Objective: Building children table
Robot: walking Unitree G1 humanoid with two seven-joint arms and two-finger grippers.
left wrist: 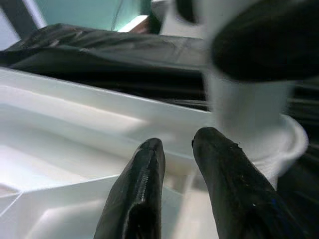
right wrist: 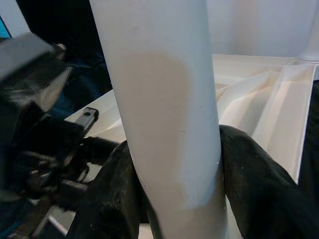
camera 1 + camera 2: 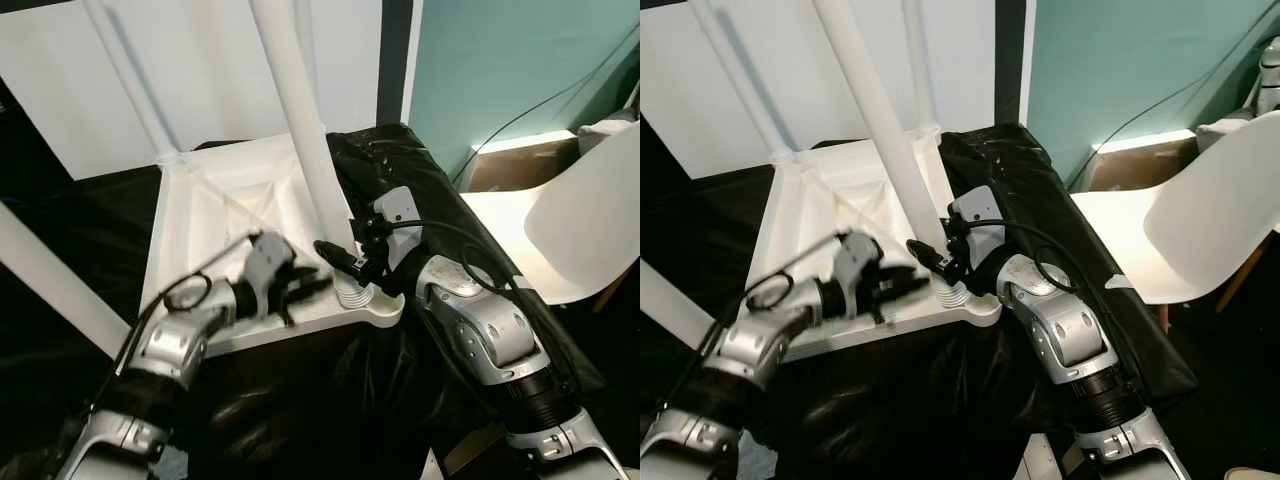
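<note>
Right wrist view: the right tool (image 2: pixel 172 164) is clenched around the white table leg (image 2: pixel 159 99) just above its threaded foot. The leg stands in the corner socket of the upturned tabletop (image 3: pixel 215 215), which lies on a black-draped surface. The left tool (image 3: pixel 300 285), fingers nearly together and holding nothing, hovers beside that corner. The plastic looks light, stiff and smooth, probably slippery; gripping low looks best for turning.

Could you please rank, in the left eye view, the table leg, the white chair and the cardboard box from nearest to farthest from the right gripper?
1. Table leg: held between the fingers of the right gripper.
2. White chair: to the robot's right.
3. Cardboard box: behind the chair, against the teal wall.
</note>
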